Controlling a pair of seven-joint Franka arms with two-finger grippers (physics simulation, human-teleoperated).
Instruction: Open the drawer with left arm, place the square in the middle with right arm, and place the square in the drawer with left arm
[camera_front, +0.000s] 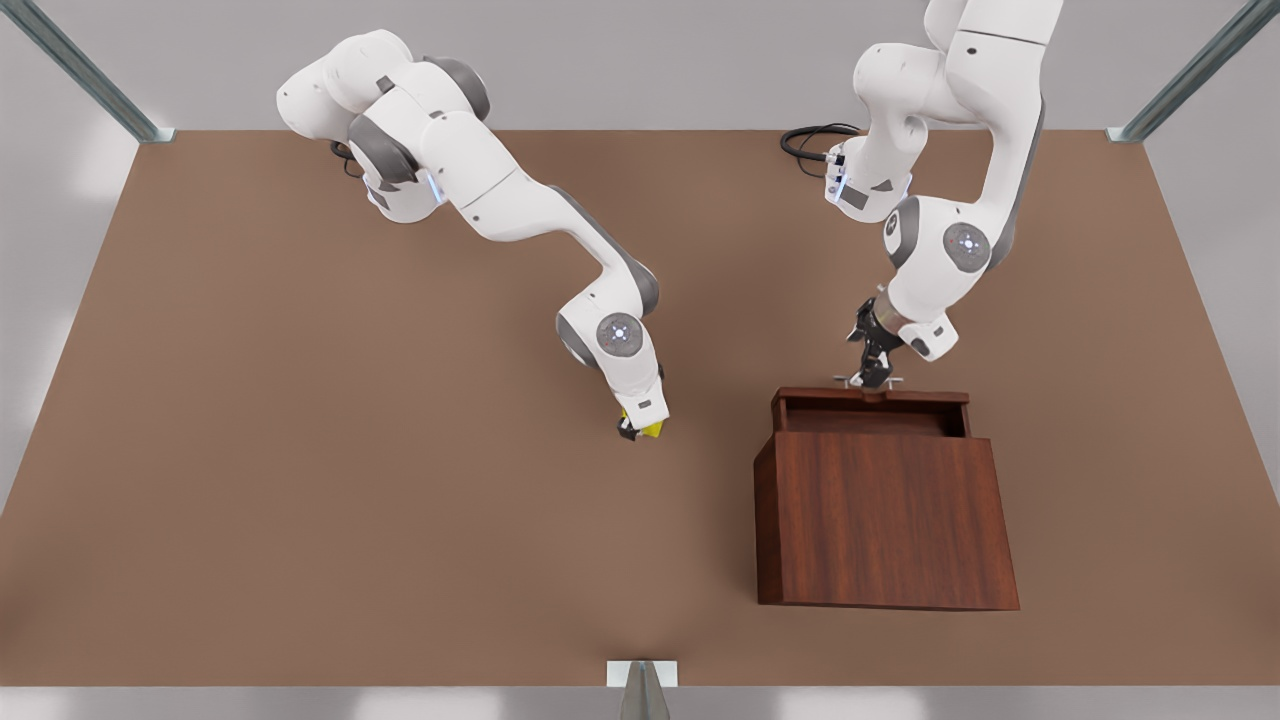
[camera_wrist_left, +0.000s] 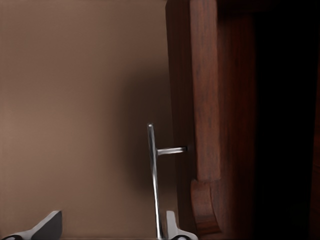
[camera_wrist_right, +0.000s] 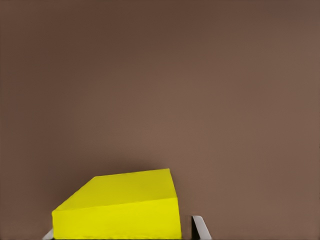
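Observation:
The yellow square (camera_front: 652, 428) sits between the fingers of my right gripper (camera_front: 637, 430), low over the brown tabletop (camera_front: 400, 480) near the middle, toward the front view's left of the box. In the right wrist view the square (camera_wrist_right: 120, 210) lies between both fingertips (camera_wrist_right: 198, 227). The drawer (camera_front: 870, 412) of the wooden box (camera_front: 885, 520) is pulled partly out. My left gripper (camera_front: 872, 378) is at its silver handle (camera_wrist_left: 151, 170), fingers (camera_wrist_left: 45, 227) spread wide, with the bar between them and close to one finger.
The large wooden box stands on the front view's right half of the table. A black cable (camera_front: 812, 140) lies by the far arm base. Metal frame posts (camera_front: 640, 690) mark the table's edges and corners.

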